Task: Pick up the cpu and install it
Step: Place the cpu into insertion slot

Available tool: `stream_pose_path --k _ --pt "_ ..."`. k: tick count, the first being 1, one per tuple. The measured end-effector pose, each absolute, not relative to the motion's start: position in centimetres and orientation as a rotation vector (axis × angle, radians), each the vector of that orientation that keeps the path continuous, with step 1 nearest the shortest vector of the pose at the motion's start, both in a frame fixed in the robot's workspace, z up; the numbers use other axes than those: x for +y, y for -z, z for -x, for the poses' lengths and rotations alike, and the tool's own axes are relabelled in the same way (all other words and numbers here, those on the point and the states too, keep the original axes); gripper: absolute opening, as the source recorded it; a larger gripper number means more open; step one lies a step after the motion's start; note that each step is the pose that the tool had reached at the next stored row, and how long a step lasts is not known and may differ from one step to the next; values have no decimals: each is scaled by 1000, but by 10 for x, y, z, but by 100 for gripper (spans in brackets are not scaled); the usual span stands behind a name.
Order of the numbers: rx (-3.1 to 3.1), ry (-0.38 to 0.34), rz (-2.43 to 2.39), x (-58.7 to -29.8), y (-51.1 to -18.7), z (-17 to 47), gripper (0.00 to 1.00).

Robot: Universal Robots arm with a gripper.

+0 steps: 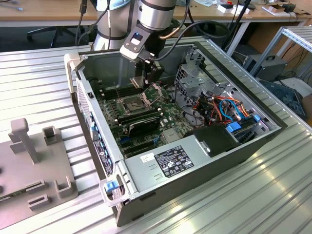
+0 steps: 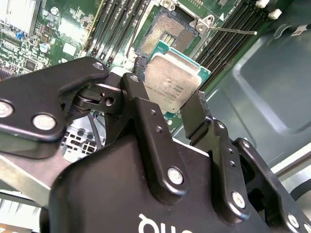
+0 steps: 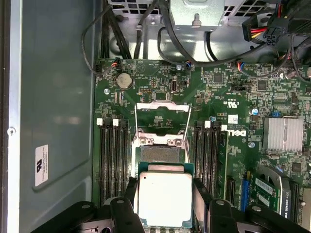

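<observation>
Silver-grey cpu (image 3: 163,199): was gripped by its edges in the black tool (image 2: 165,97), which was clenched on it, near the open socket (image 3: 160,154) and not seated. Metal frame (image 3: 163,110) stood hinged up beyond the socket, inside the computer case (image 1: 195,187).

The cpu (image 2: 172,85) has a dull, finely brushed silver-grey metal lid over a matt green board edge. The end effector (image 2: 167,104) gripping it is smooth black with a soft sheen and bright metal screw heads. The motherboard (image 3: 218,92) is lacquered green, and its hinged retention frame (image 3: 163,121) is shiny bare metal. The case (image 3: 53,97) is matt grey painted sheet metal. The bench (image 1: 273,185) is ribbed satin aluminium. At eight o'clock of the case, a fixture (image 1: 34,161) looks like matt grey plastic.
</observation>
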State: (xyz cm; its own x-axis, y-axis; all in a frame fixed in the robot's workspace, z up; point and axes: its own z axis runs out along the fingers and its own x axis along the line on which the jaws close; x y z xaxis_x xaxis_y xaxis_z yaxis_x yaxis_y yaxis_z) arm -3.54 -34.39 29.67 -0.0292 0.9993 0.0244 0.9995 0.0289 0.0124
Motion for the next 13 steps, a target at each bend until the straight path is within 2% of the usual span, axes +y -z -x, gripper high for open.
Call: stream_pose_path --k 13 --pt "-2247 41 2183 -344 -293 35 55"
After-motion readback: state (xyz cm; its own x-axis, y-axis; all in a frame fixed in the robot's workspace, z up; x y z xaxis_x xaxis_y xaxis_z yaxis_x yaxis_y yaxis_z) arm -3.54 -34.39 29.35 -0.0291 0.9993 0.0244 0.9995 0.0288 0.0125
